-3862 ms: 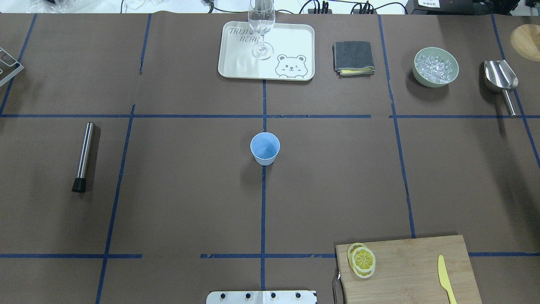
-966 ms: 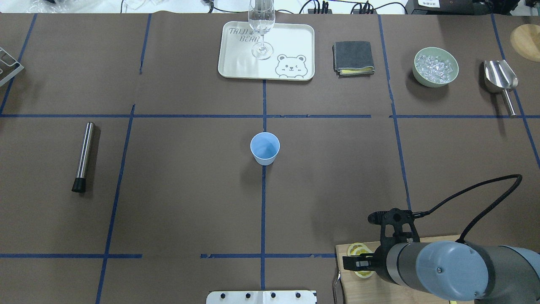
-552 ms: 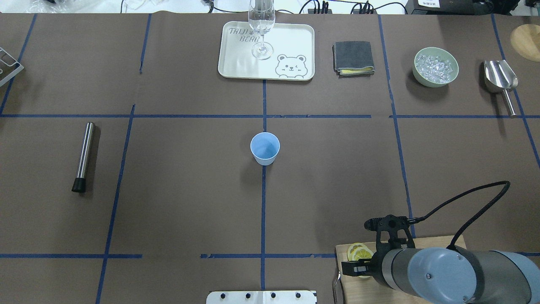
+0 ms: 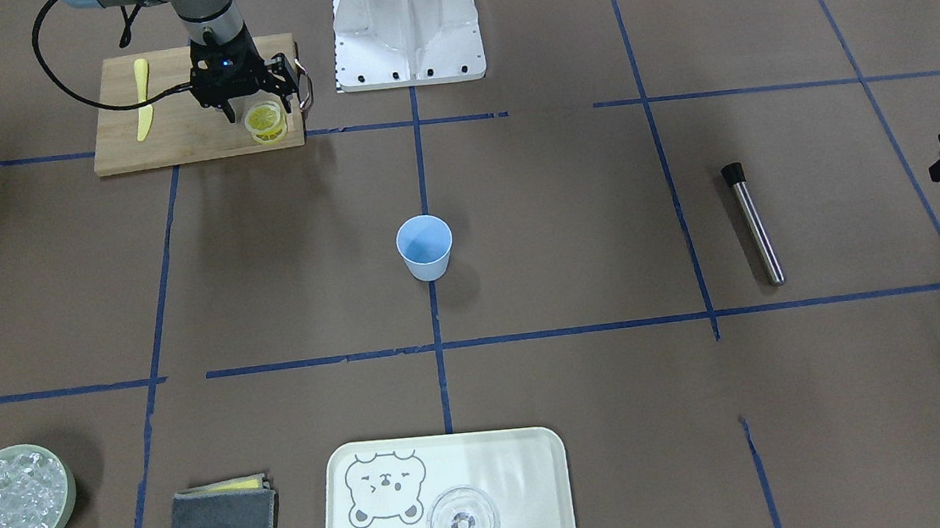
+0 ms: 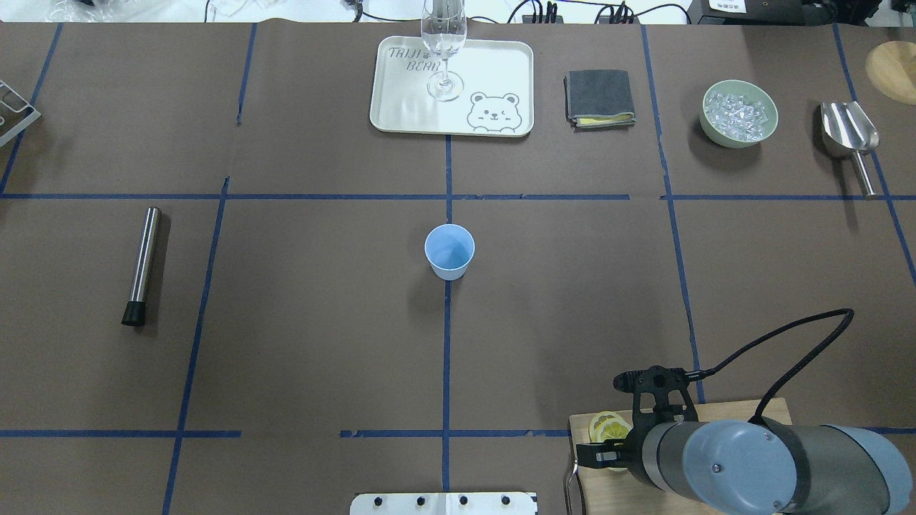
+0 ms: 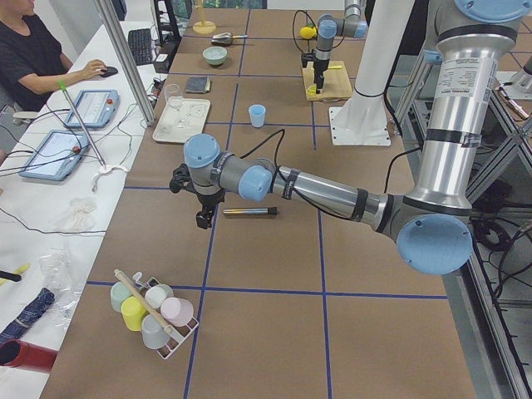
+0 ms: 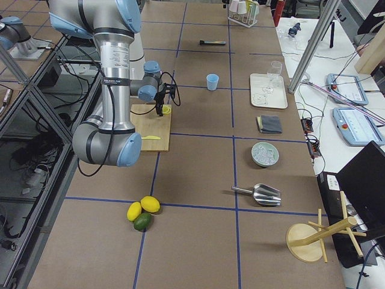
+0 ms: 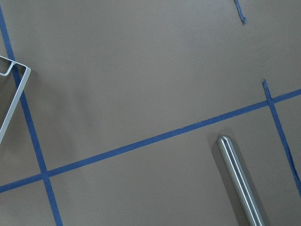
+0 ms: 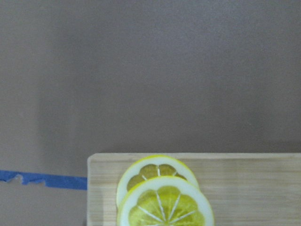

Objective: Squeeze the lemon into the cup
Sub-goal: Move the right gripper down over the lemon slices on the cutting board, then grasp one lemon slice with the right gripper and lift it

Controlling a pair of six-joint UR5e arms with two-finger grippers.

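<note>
Thin lemon slices (image 4: 264, 122) lie stacked on the corner of a wooden cutting board (image 4: 186, 136); they also show in the overhead view (image 5: 607, 428) and fill the bottom of the right wrist view (image 9: 162, 202). My right gripper (image 4: 259, 105) hangs just above them, jaws apart on either side of the stack, and looks open and empty. The light-blue cup (image 5: 449, 250) stands upright at the table's centre, far from both grippers. My left gripper (image 6: 202, 218) hovers by the table's left end; it is open and empty.
A yellow knife (image 4: 142, 110) lies on the board. A steel muddler (image 5: 142, 265) lies at the left. At the far edge are a bear tray (image 5: 501, 79) with a glass (image 5: 444, 43), a grey cloth (image 5: 600, 96), an ice bowl (image 5: 739, 113) and a scoop (image 5: 850, 136).
The right arm has come into view and settled over the lemon slices, shifting a little left and down in the overhead view during the last second. The cup has not moved.
</note>
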